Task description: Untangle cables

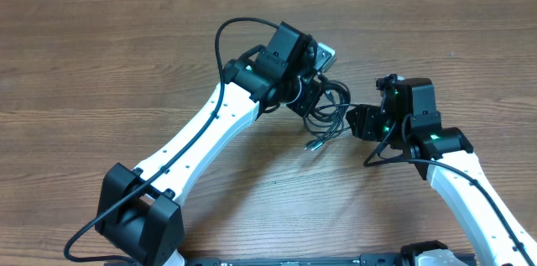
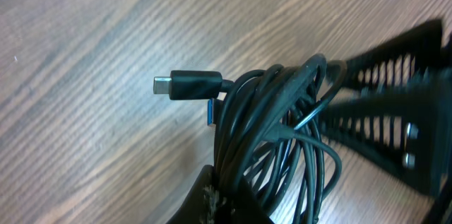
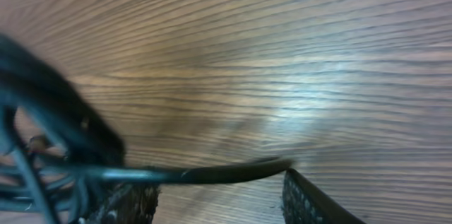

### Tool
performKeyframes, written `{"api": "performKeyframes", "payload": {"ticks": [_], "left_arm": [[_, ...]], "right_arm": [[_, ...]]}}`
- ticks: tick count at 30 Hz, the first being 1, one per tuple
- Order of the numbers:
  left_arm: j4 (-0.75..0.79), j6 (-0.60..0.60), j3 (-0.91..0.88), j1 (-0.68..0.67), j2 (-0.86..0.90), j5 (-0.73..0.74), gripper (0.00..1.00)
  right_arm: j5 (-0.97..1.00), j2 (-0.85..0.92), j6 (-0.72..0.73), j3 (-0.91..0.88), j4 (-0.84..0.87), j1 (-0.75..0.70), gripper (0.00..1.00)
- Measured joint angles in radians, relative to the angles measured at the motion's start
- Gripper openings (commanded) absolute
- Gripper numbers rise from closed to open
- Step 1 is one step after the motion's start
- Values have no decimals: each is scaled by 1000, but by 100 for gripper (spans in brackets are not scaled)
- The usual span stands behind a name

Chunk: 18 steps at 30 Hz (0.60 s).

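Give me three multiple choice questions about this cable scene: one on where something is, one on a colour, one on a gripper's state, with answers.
1. Where are the cables?
A. between the left gripper and the right gripper
B. far off at the picture's left edge
C. draped over an arm's base

2. What colour are the cables?
A. white
B. red
C. black

3. How do the right gripper's jaws stand?
A. shut tight on a plug
B. apart, with one strand crossing the gap
C. out of view

Answers:
1 A, the overhead view shows the tangle between both grippers.
2 C, every strand is black.
3 B, the right wrist view shows a gap between the fingers.
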Motion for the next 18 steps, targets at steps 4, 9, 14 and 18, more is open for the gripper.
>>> {"api": "performKeyframes", "payload": {"ticks": [4, 9, 14, 18], "left_arm": [[-28, 14, 0, 1, 0, -27, 4], [-45, 19, 0, 2, 0, -71, 4], [-59, 61, 0, 2, 0, -52, 4], [-69, 109, 0, 2, 0, -14, 4]], "right_arm": [[31, 0, -12, 0, 0, 0, 52], [21, 0, -36, 0, 0, 0, 52], [-82, 0, -156, 0, 0, 0, 54], [-183, 0, -271, 0, 0, 0, 50]]}}
